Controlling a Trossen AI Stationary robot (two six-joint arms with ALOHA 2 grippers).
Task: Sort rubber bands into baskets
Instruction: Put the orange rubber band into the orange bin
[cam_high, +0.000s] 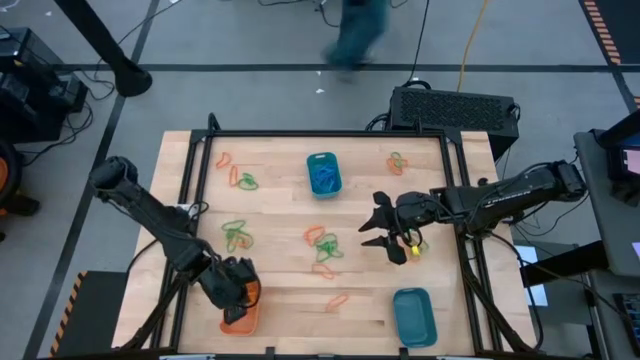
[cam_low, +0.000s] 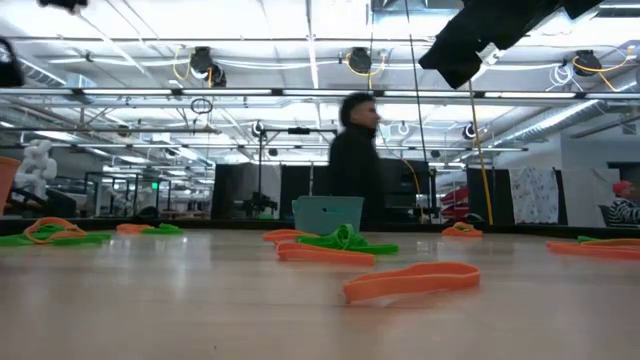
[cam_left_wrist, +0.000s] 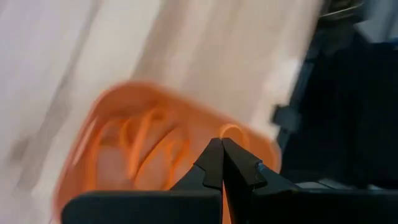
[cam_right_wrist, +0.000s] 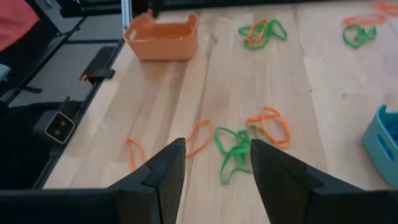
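no writing legible on the orange basket (cam_right_wrist: 163, 37).

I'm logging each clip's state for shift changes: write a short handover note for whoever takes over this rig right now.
Left pincer: shut, over the orange basket at the table's near left edge; an orange band seems pinched in it.
Right pincer: open, empty, above the green and orange bands mid-table.
Done: orange bands lie in the orange basket; blue bands fill the far teal basket.
Left: the near-right teal basket looks empty; green and orange clusters remain on the left side, far left, far right and centre, plus one orange band near the front.
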